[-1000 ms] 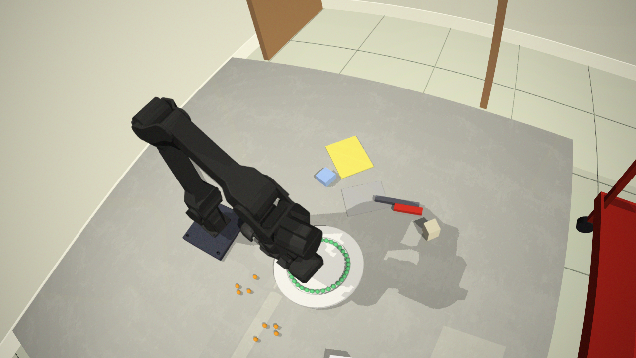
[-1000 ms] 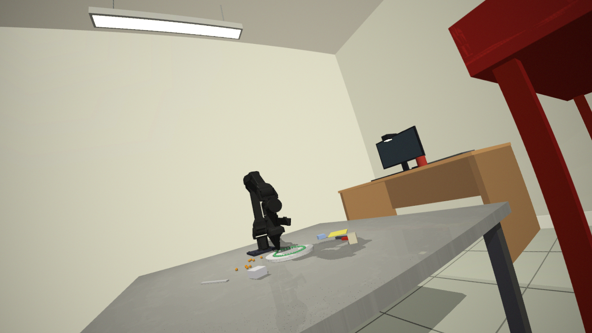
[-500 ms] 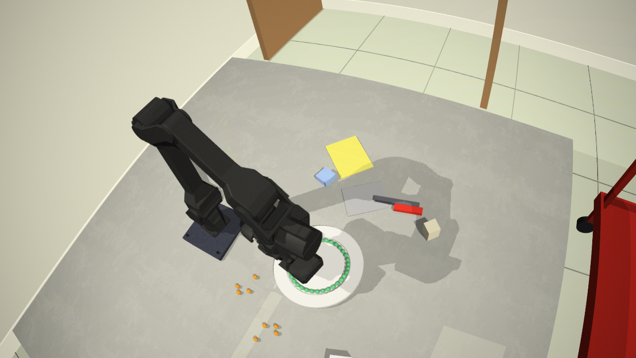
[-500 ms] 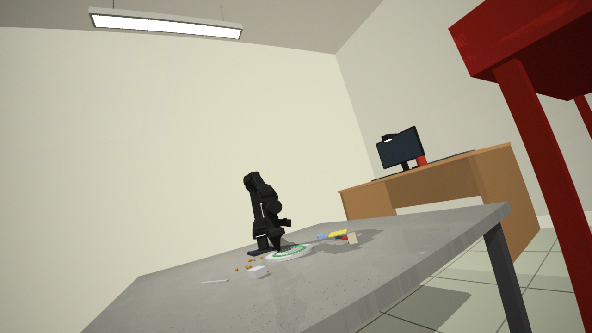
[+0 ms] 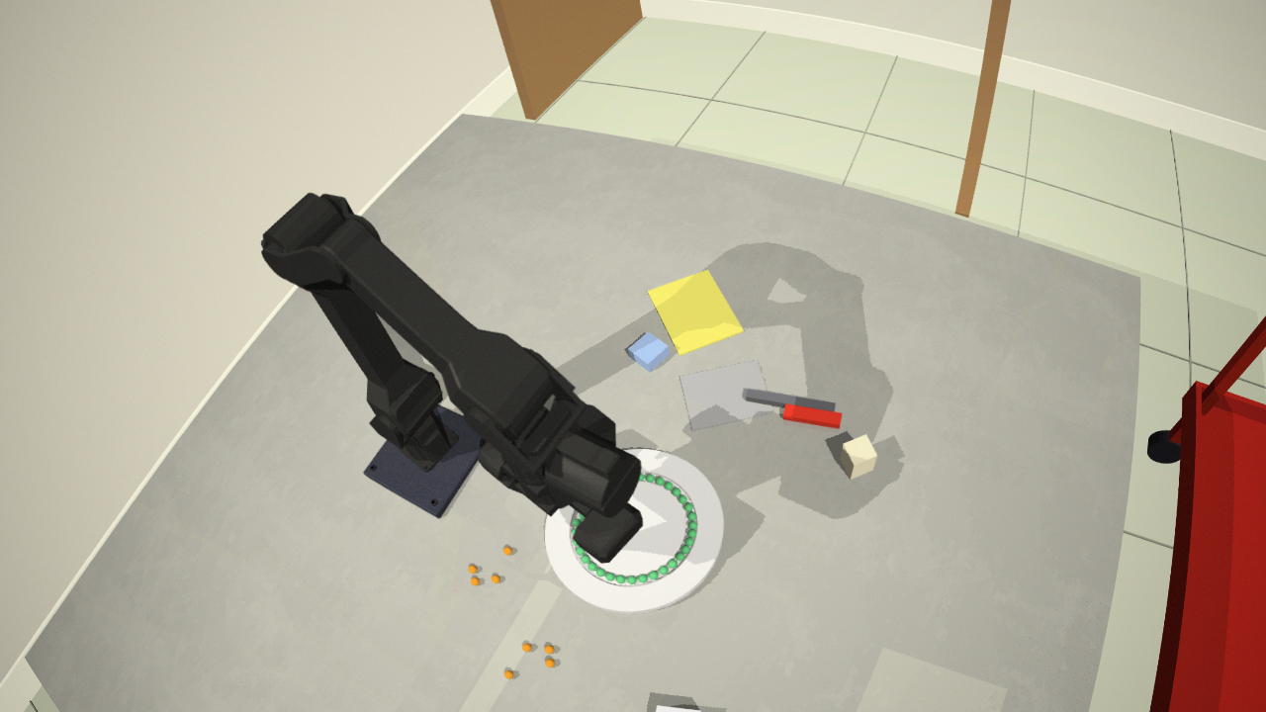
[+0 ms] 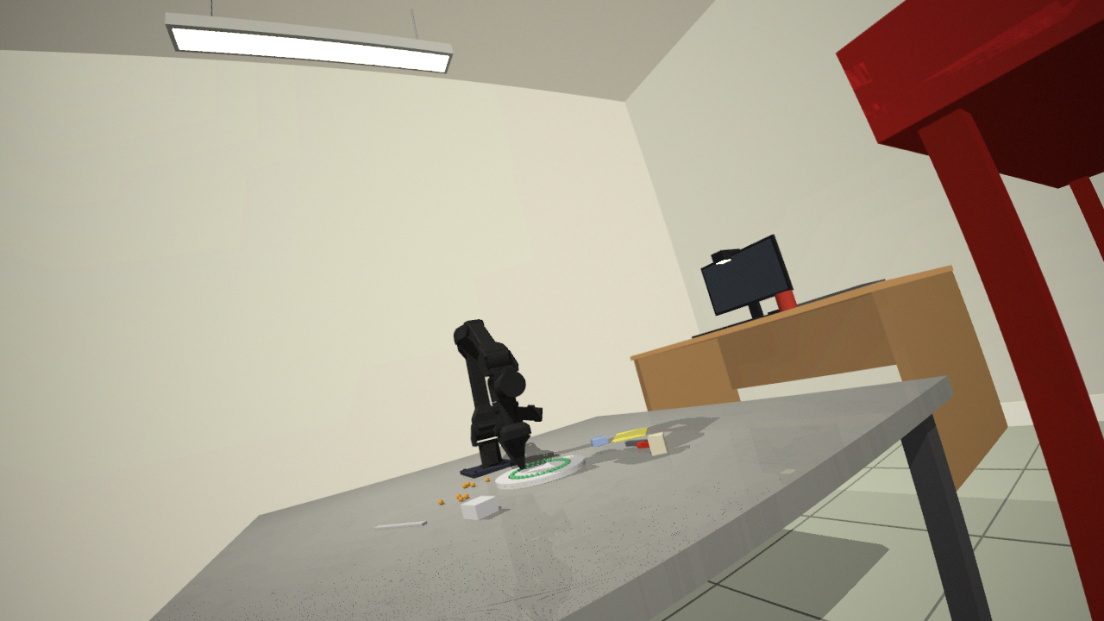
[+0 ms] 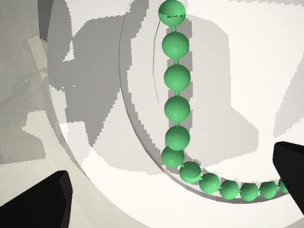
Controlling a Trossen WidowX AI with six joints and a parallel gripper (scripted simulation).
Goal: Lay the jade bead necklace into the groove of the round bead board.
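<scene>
The white round bead board (image 5: pixel 637 599) (image 6: pixel 532 481) (image 7: pixel 111 196) lies flat on the table. The jade bead necklace (image 5: pixel 631 579) (image 6: pixel 569 463) (image 7: pixel 177 77) is on it. In the top view its right and lower beads follow the ring groove. In the wrist view the lower beads lie in the groove, while a straight run of larger-looking beads stands inside the groove's inner edge, seemingly raised. My gripper (image 6: pixel 521 464) (image 7: pixel 177 168) is open low over the board's arm side, its fingers wide apart around the bend in the necklace. The arm hides part of the necklace in the top view.
Several orange beads (image 5: pixel 496 578) (image 6: pixel 441 502) lie beside the board. Beyond it are a blue block (image 5: pixel 649 351), yellow sheet (image 5: pixel 694 310), grey plate (image 5: pixel 718 390), dark bar (image 5: pixel 766 398), red bar (image 5: pixel 811 415) and cream block (image 5: pixel 859 456). A white block (image 6: pixel 479 507) stands nearer the exterior camera.
</scene>
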